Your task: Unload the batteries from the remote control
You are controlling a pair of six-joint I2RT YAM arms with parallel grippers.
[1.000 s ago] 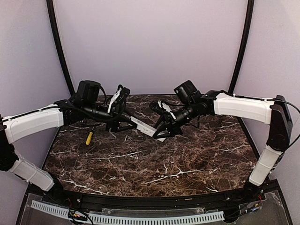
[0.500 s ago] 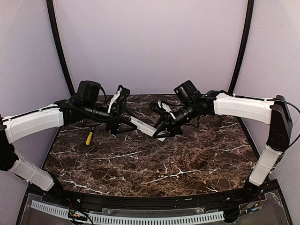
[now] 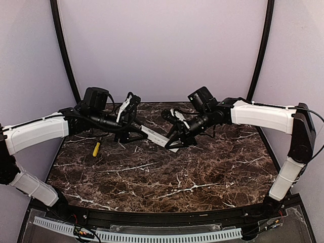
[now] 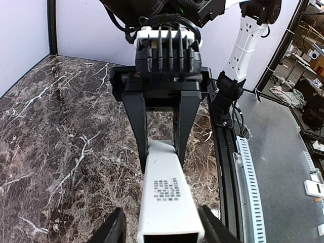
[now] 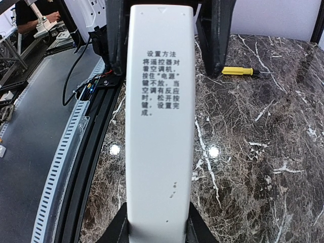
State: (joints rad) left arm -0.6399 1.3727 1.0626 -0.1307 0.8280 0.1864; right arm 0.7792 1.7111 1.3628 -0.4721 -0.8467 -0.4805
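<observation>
While my right hand (image 5: 158,230) clamps one end of the remote control (image 3: 158,137) above the far counter (image 3: 177,177), its long axis runs across to my left hand (image 4: 162,230), whose part-open fingers (image 4: 115,230) straddle the other end, grip uncertain.

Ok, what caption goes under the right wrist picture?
The right end effector grips the white remote control, printed side up, over the marble table, a yellow-handled tool lying beyond.

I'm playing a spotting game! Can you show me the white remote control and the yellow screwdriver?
remote control (image 5: 161,152), right wrist view, middle of its white printed face.
yellow screwdriver (image 5: 236,71), right wrist view, on its yellow handle.
</observation>
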